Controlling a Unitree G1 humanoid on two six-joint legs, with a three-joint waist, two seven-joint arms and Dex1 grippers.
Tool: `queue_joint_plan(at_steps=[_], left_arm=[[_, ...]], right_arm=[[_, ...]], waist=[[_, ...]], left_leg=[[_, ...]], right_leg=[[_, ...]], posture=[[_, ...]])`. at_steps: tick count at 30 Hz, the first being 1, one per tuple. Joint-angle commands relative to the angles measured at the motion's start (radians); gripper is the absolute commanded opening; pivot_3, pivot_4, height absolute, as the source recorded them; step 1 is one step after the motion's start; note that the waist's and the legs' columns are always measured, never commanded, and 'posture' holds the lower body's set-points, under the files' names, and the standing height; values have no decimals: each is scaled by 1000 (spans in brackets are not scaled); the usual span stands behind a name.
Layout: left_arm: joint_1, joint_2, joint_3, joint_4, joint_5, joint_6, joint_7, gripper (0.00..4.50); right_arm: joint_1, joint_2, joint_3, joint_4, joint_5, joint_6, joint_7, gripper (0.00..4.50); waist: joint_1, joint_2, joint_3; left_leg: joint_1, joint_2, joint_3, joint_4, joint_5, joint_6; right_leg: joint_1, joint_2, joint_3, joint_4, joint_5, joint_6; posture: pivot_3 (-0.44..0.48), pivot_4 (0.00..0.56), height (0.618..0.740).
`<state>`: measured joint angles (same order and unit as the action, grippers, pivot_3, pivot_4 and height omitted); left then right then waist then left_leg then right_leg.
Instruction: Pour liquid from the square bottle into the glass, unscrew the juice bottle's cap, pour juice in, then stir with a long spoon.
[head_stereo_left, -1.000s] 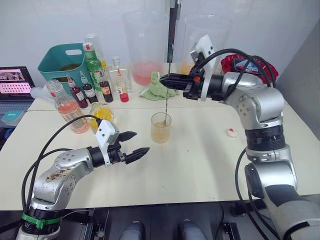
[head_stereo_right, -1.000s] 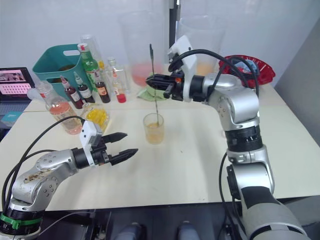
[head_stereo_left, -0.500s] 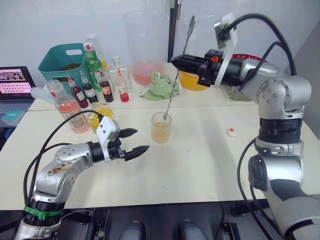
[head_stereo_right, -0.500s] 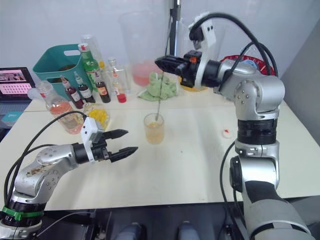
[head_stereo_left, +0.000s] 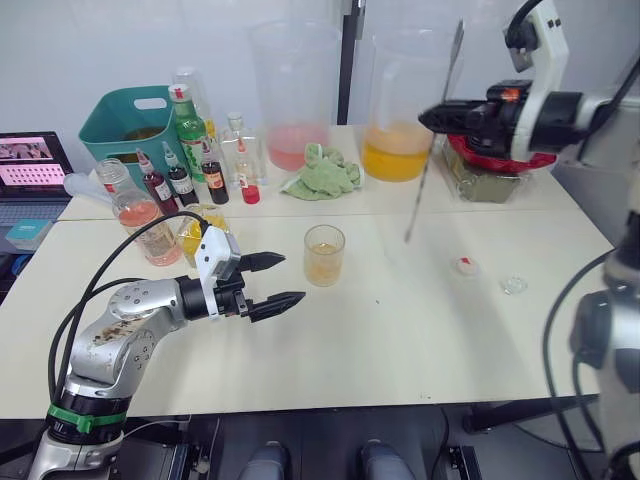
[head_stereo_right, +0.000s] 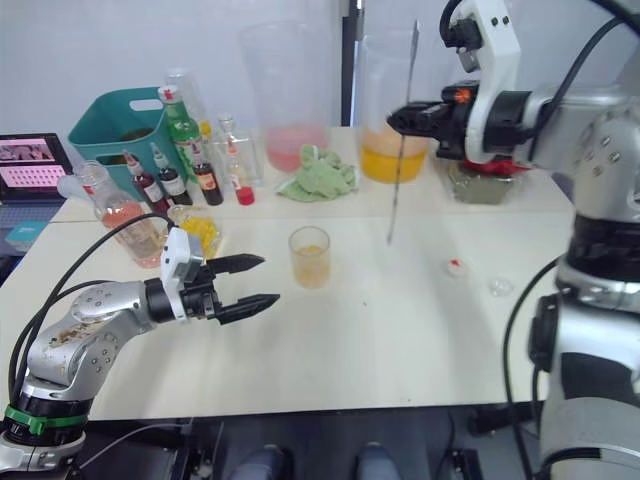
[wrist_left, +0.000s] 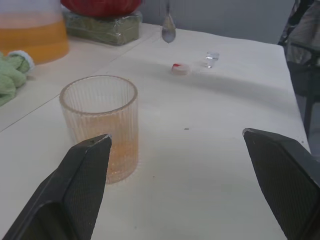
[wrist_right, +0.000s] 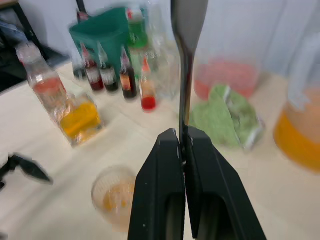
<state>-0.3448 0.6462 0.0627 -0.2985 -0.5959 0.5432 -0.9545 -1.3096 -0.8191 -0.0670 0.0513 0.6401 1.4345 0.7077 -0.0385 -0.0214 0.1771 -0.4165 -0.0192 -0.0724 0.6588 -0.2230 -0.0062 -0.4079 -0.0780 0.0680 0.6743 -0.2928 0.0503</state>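
The glass (head_stereo_left: 324, 255) stands mid-table, about two thirds full of pale orange liquid. My right gripper (head_stereo_left: 428, 118) is shut on the long spoon (head_stereo_left: 418, 195), which hangs tilted in the air to the right of the glass, its bowl clear of the rim. My left gripper (head_stereo_left: 288, 278) is open just left of the glass, level with it and not touching it. The square bottle (head_stereo_left: 200, 228) with yellow contents and the juice bottle (head_stereo_left: 135, 210) stand at the left. The cap (head_stereo_left: 463, 265) lies on the table to the right.
At the back stand a teal basket (head_stereo_left: 135, 120), a green bottle (head_stereo_left: 186, 120), small dark bottles (head_stereo_left: 180, 182), two big pitchers (head_stereo_left: 295, 90) (head_stereo_left: 400, 110), a green cloth (head_stereo_left: 322, 172) and a red bowl (head_stereo_left: 500, 150). A small clear piece (head_stereo_left: 514, 285) lies near the cap.
My right gripper has lifted the spoon out of the glass and swung it up and to the right. The left gripper has stayed open beside the glass.
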Motion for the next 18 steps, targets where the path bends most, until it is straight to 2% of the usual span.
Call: queue_joint_plan(at_steps=[1, 6, 11, 18], left_arm=[[-27, 18, 33, -39, -35, -10, -19, 4443], [-15, 41, 32, -50, -60, 23, -25, 4443], [20, 62, 23, -84, -40, 37, 3, 4443], [104, 85, 25, -175, -31, 62, 58, 4443]], right_arm=[[-70, -65, 56, 56, 54, 156, 80, 0], [-45, -100, 153, 227, 52, 180, 103, 0], [22, -104, 265, 296, -10, 169, 105, 0], [86, -29, 475, 404, -158, -21, 162, 0]], waist=[[-4, 0, 0], [-4, 0, 0], [-1, 0, 0], [-7, 0, 0]], left_leg=[[0, 0, 0, 0, 0, 0], [0, 0, 1, 0, 0, 0], [0, -1, 1, 0, 0, 1], [-1, 0, 1, 0, -1, 1]], right_leg=[[0, 1, 0, -1, 0, 0], [1, 0, 0, -2, 0, 0], [1, -1, 0, -2, 0, 0], [0, 0, 0, -2, 0, 0]], posture=[[0, 150, 740], [0, 150, 740], [0, 150, 740], [0, 150, 740]])
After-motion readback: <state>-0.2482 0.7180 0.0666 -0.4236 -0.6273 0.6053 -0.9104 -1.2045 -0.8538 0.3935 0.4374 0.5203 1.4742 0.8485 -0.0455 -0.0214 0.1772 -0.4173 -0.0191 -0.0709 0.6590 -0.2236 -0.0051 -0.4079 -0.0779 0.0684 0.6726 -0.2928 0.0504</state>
